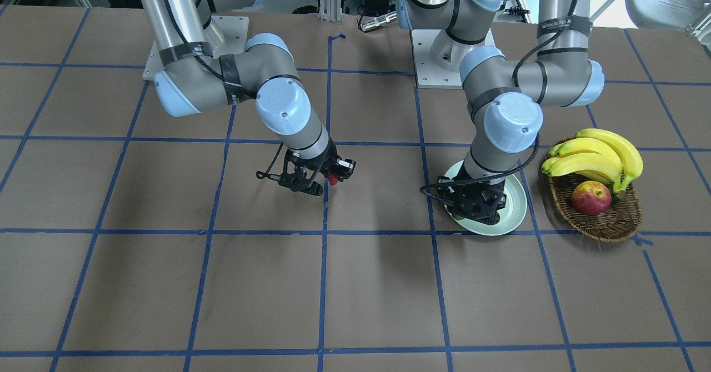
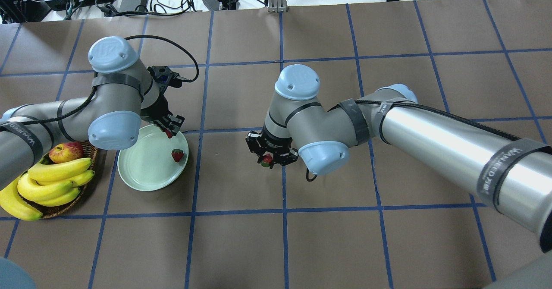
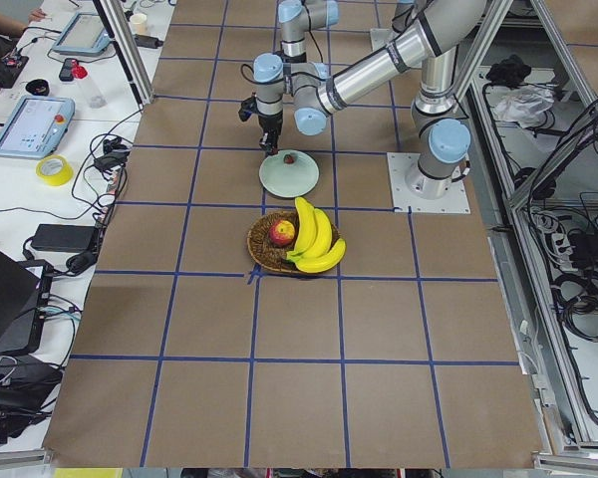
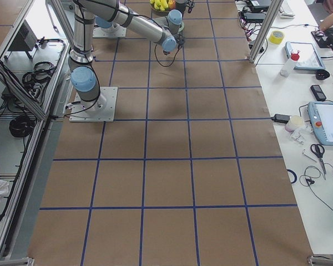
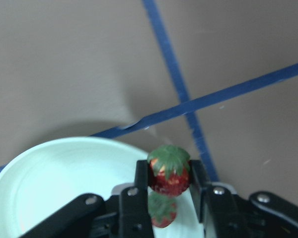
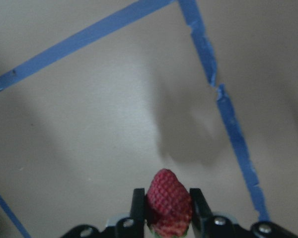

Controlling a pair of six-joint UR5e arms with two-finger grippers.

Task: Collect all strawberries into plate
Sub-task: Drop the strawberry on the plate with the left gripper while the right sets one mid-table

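Note:
The pale mint plate (image 2: 142, 170) lies left of centre on the table, with one strawberry (image 2: 177, 155) resting near its right rim. My left gripper (image 2: 169, 133) hangs over the plate's far right edge, shut on a second strawberry (image 5: 169, 171). In the left wrist view the resting berry (image 5: 161, 212) shows just below it on the plate (image 5: 64, 183). My right gripper (image 2: 266, 159) is shut on a third strawberry (image 6: 168, 201) and holds it above bare table near a blue tape crossing, well to the right of the plate. That berry also shows in the front view (image 1: 332, 179).
A brown wicker basket (image 2: 64, 205) with bananas (image 2: 56, 181) and a red-yellow apple (image 2: 65, 152) stands right beside the plate's left side. Blue tape lines grid the brown table. Both arm bases stand at the robot's side of the table.

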